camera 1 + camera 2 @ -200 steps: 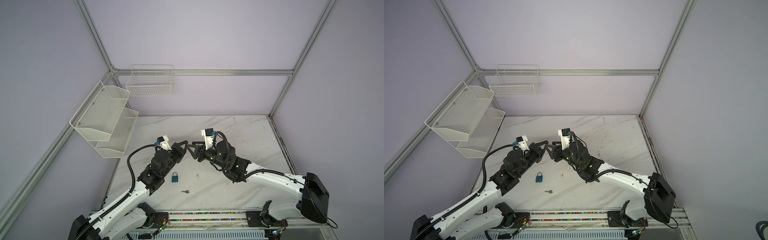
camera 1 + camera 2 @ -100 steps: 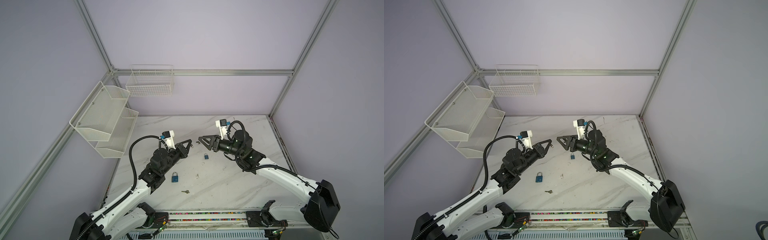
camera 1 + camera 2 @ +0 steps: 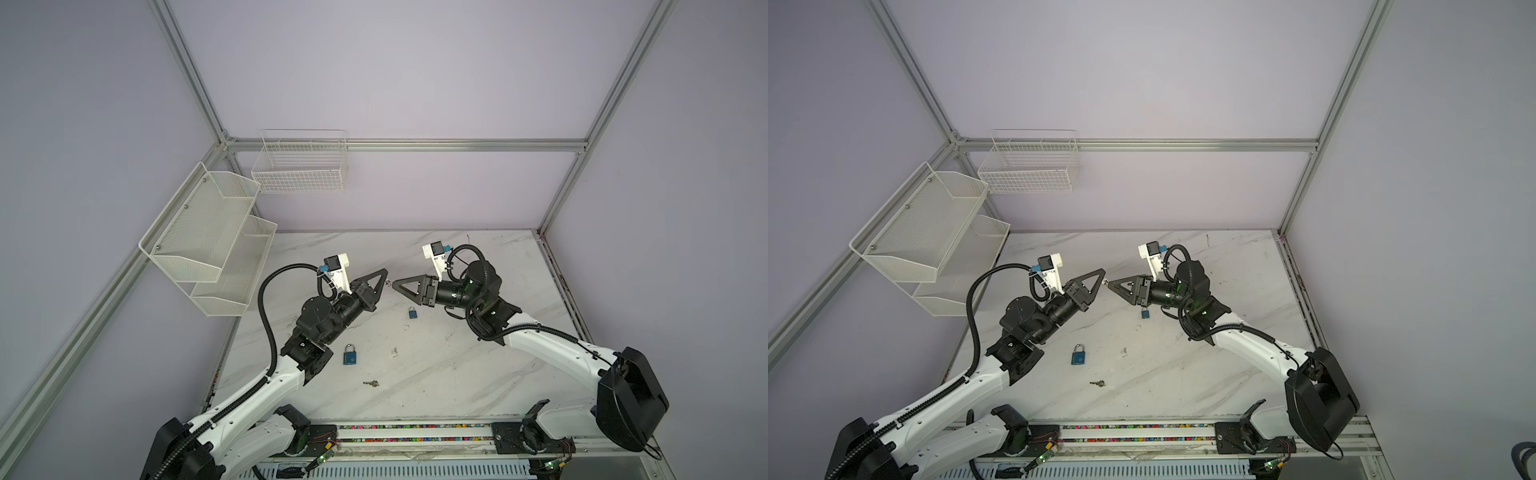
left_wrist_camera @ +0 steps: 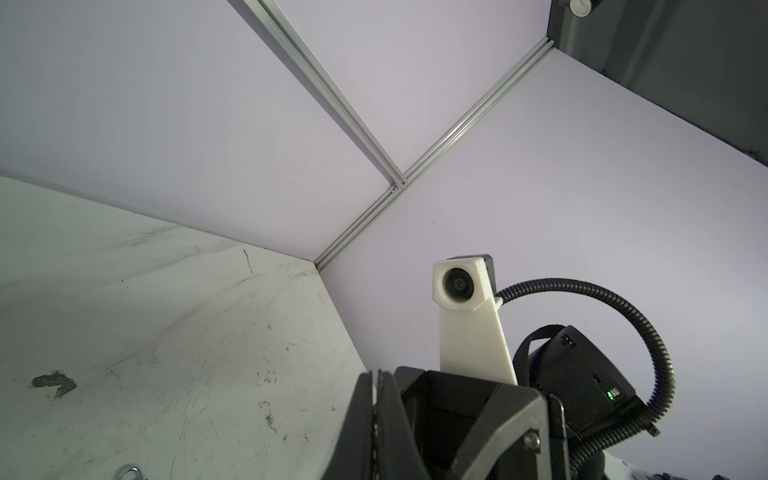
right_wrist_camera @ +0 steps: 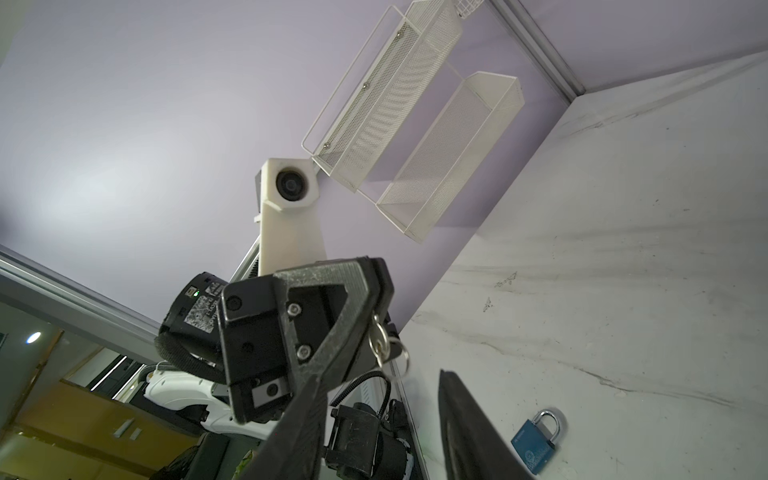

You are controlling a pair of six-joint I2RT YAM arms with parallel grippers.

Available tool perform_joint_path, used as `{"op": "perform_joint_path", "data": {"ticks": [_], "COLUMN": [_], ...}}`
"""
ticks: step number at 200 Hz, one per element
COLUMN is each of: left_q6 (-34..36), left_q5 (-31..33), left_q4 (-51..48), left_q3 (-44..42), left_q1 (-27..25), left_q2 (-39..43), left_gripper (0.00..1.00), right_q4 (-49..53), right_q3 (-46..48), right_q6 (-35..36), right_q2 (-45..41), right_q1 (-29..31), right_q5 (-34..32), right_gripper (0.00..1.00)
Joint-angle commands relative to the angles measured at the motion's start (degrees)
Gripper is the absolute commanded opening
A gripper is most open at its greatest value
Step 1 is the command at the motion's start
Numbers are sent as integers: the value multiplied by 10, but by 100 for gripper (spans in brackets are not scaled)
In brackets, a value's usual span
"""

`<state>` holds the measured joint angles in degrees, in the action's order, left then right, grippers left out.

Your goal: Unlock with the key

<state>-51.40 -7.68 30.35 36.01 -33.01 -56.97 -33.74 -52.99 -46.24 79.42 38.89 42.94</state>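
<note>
As left gripper (image 3: pixel 385 272) clamps the key (image 5: pixel 379 345) (ringed), right gripper (image 3: pixel 395 283) stands half-open.

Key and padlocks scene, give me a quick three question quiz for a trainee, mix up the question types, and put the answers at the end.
1. True or false: the left gripper has its fingers shut on a small key.
2. How many blue padlocks lie on the marble table? A one, B two, C three.
3. Fill in: the loose key lies nearer the ___ padlock (larger or smaller).

Key
1. True.
2. B: the larger padlock and the smaller padlock.
3. Larger.
</note>
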Motion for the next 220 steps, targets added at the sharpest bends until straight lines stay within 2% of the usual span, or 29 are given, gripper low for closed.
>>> {"op": "perform_joint_path", "data": {"ticks": [1,158,220], "left_q6": [16,17,13], "left_q5": [-27,-34,-48], "left_q4": [40,61,75], "left_q3": [25,37,46], "left_q1": [2,2,2], "left_q2": [-3,-20,-33], "left_gripper": [0,0,0], "right_q4": [-59,-111,-118], "right_q3": [-3,1,3], "right_q6": [-32,-61,-65], "right_q2": [12,28,37], "right_q1": [-2,-2,-2], "right_q5": [21,36,36], "right_gripper": [44,25,24]}}
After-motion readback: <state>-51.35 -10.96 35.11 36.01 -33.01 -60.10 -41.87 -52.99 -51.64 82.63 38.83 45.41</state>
